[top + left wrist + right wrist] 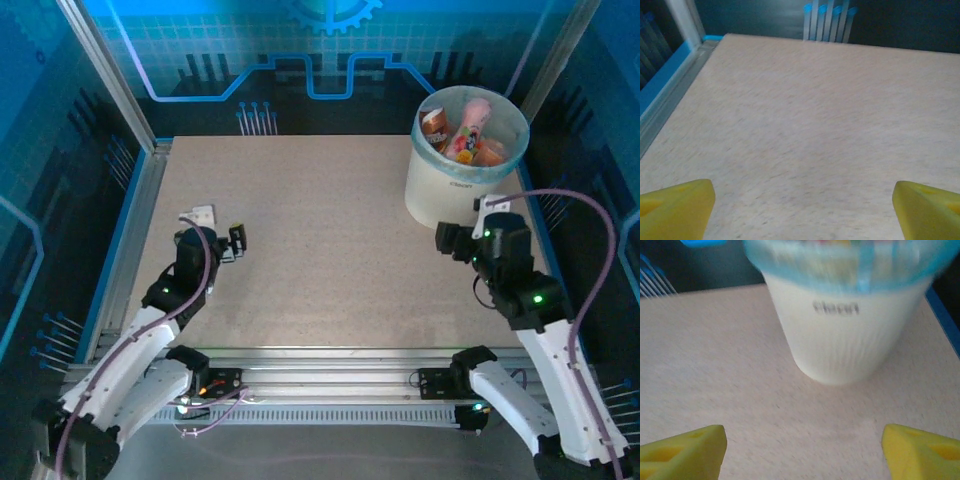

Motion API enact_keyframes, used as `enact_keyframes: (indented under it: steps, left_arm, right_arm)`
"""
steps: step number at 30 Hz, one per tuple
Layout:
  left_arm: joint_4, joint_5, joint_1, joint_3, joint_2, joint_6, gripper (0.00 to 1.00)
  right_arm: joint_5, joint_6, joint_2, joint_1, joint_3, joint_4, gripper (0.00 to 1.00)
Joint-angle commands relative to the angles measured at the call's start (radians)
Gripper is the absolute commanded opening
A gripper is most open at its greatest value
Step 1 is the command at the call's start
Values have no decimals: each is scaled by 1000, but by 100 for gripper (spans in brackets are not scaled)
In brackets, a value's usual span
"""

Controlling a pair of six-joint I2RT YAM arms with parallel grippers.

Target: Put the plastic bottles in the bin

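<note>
While the left gripper (802, 204) and right gripper (802, 447) gape wide and empty, we see small colourful plastic bottles (466, 132) inside the round white blue-lined bin (440, 190) at upper right.

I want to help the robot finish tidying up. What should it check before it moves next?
1. Left hand open: ok, fingers apart, nothing between them.
2. Right hand open: ok, nothing held.
3. Bin upright: ok, standing at the table's far right.
4. Plastic bottles inside the bin: ok, several lie in it.
5. Right hand apart from the bin: ok, close, with bare table between them.
6. A bottle hidden behind the bin: cannot tell.
</note>
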State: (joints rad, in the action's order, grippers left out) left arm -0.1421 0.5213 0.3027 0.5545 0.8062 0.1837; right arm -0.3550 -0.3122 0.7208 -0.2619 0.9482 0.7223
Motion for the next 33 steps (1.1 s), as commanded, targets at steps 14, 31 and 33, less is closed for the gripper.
enact_keyframes:
  steps: [14,31,33]
  left_arm:
    - [992,-456,-336,-252,514,-167,97]
    - [1116,-507,-350,-202,739,-142,99]
    - [1115,-506,-349,-203,739,-141,99]
  right_arm:
    - [204,237,338,254,-690,-1262,91]
    - [460,316,680,264,-625,-1583,93]
    - [398,290,762,262,-640,-1700,95]
